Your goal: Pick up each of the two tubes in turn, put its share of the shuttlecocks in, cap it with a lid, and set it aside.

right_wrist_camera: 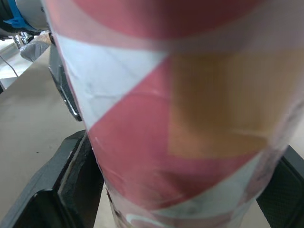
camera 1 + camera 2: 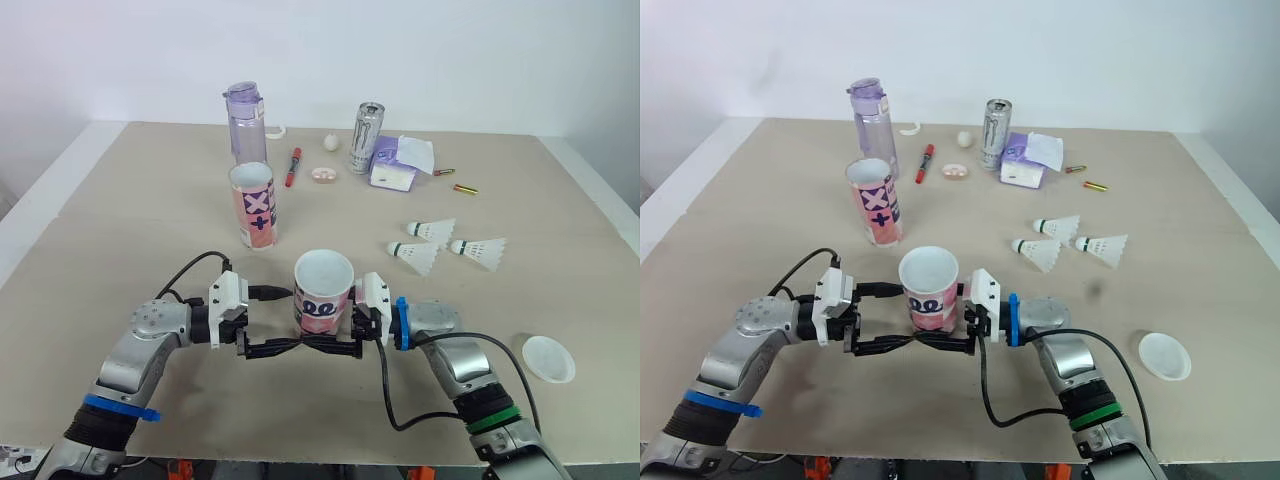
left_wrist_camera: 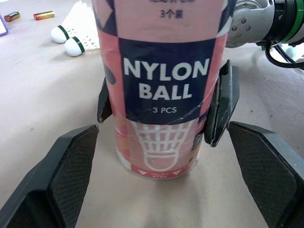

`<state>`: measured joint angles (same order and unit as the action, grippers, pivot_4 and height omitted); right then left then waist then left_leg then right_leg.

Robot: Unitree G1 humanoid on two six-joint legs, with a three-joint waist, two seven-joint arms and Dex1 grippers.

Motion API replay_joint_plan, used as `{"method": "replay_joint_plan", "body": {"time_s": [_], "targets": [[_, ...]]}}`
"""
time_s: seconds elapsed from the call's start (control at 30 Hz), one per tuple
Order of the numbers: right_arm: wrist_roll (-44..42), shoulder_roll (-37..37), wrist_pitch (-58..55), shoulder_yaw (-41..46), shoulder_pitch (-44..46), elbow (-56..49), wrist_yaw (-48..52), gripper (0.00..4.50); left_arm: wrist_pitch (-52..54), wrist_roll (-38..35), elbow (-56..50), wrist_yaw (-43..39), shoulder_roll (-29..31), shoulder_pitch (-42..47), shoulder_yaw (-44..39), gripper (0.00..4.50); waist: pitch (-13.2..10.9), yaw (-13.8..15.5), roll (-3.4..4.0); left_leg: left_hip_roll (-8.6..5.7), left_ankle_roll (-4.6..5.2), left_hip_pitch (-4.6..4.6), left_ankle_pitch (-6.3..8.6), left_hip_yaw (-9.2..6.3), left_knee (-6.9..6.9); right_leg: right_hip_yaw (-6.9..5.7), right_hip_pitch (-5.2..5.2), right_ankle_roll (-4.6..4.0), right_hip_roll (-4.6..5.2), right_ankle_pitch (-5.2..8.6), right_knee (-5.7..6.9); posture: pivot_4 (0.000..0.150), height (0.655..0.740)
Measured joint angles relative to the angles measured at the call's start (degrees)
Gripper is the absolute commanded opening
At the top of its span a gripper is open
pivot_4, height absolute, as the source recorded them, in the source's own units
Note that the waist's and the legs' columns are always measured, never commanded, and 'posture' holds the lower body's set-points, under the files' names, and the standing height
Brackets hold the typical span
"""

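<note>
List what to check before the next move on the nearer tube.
1. The near tube stands upright and uncapped: ok.
2. The right gripper touches the tube on both sides: ok.
3. The left gripper is open, with a gap on each side of the tube: ok.
4. Three shuttlecocks lie loose on the table: ok.
5. A lid lies beside the right arm: ok.
6. The tube is empty to the bottom: cannot tell.

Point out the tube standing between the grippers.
The near tube, flanked by the left gripper and right gripper; the far tube stands alone by the bottle.
</note>
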<state>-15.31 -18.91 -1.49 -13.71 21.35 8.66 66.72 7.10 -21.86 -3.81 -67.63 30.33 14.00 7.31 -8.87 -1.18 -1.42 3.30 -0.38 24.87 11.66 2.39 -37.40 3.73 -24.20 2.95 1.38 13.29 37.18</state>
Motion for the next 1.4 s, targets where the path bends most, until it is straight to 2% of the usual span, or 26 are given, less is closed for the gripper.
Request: {"method": "replay_joint_plan", "body": {"time_s": [0.3, 0.33, 0.4, 0.67, 0.83, 0.93, 1.03, 1.13, 1.27, 1.4], "targets": [[1.2, 0.9, 2.1, -1.5, 1.0, 2.7, 0.8, 4.47, -0.5, 0.7, -1.5, 0.8, 0.0, -0.7, 0.0, 4.5, 0.0, 0.0, 0.0, 0.06, 0.0, -0.1, 0.0, 0.08, 0.0, 0.08, 0.02, -0.04, -0.05, -0.01, 0.06, 0.15, 0.74], [1.2, 0.9, 2.1, -1.5, 1.0, 2.8, 0.9, 4.06, -0.5, 0.7, -1.6, 0.9, 0.1, -0.8, 0.0, 4.5, 0.0, 0.0, 0.0, 0.06, 0.0, -0.11, 0.0, 0.1, 0.0, 0.1, 0.02, -0.04, -0.05, -0.01, 0.07, 0.15, 0.74], [1.2, 0.9, 2.1, -1.5, 1.1, 2.9, 1.1, 3.59, -0.5, 1.0, -1.6, 1.0, 0.1, -0.8, 0.1, 4.5, 0.0, 0.0, 0.0, 0.06, 0.0, -0.13, 0.0, 0.14, 0.0, 0.13, 0.02, -0.04, -0.06, -0.01, 0.07, 0.15, 0.74], [1.1, 0.5, 1.3, -1.4, 1.2, 2.1, 0.6, 3.59, -0.6, 1.4, -1.6, 1.1, 0.0, -0.9, 0.4, 4.5, 0.0, 0.0, 0.0, 0.08, 0.0, -0.2, 0.0, 0.33, 0.0, 0.28, 0.01, -0.06, -0.05, -0.03, 0.09, 0.15, 0.74], [0.1, -2.7, -1.5, -0.5, -2.4, -4.6, -0.8, 3.59, -1.1, 1.6, -1.7, 1.1, -0.1, -0.8, 1.0, 4.5, 0.0, 0.1, 0.0, 0.07, -0.01, -0.18, 0.0, 0.42, 0.01, 0.36, 0.0, -0.05, -0.03, -0.02, 0.09, 0.15, 0.74], [-2.2, -5.5, -5.1, 3.4, -5.9, -11.5, -3.4, 3.59, -1.2, 1.6, -1.9, 1.1, -0.2, -0.8, 1.4, 4.5, 0.0, 0.1, 0.0, 0.04, -0.03, -0.17, 0.02, 0.46, 0.01, 0.39, -0.01, -0.04, 0.02, -0.02, 0.08, 0.15, 0.74], [-7.4, -8.4, -12.0, 12.1, -11.7, -22.6, -10.2, 3.59, -1.1, 1.5, -2.9, 1.0, -0.5, -0.6, 2.2, 4.5, 0.0, 0.1, -0.01, 0.04, -0.06, -0.17, 0.03, 0.47, 0.01, 0.41, -0.01, -0.01, 0.02, -0.01, 0.08, 0.15, 0.74], [-11.1, -10.0, -17.1, 20.4, -14.9, -29.0, -17.0, 3.59, -1.0, 1.5, -3.7, 1.0, -0.7, -0.6, 3.1, 4.5, 0.0, 0.0, -0.01, 0.05, -0.06, -0.22, 0.03, 0.47, 0.01, 0.41, 0.01, 0.03, 0.01, 0.01, 0.08, 0.15, 0.74], [-13.1, -11.0, -20.2, 32.4, -17.1, -29.4, -25.8, 3.59, -1.0, 1.5, -3.7, 1.0, -1.5, -0.5, 3.9, 4.5, 0.0, 0.0, -0.01, 0.03, -0.05, -0.25, 0.03, 0.51, -0.02, 0.46, 0.01, 0.03, 0.02, -0.08, 0.08, 0.15, 0.74], [-12.8, -12.2, -19.0, 44.3, -17.6, -20.9, -32.8, 3.59, -1.1, 1.6, -3.5, 1.0, -1.9, -0.3, 4.0, 4.5, 0.0, 0.0, -0.02, 0.01, -0.05, -0.26, 0.02, 0.54, -0.05, 0.51, 0.05, 0.05, 0.02, -0.08, 0.06, 0.15, 0.74]]}}
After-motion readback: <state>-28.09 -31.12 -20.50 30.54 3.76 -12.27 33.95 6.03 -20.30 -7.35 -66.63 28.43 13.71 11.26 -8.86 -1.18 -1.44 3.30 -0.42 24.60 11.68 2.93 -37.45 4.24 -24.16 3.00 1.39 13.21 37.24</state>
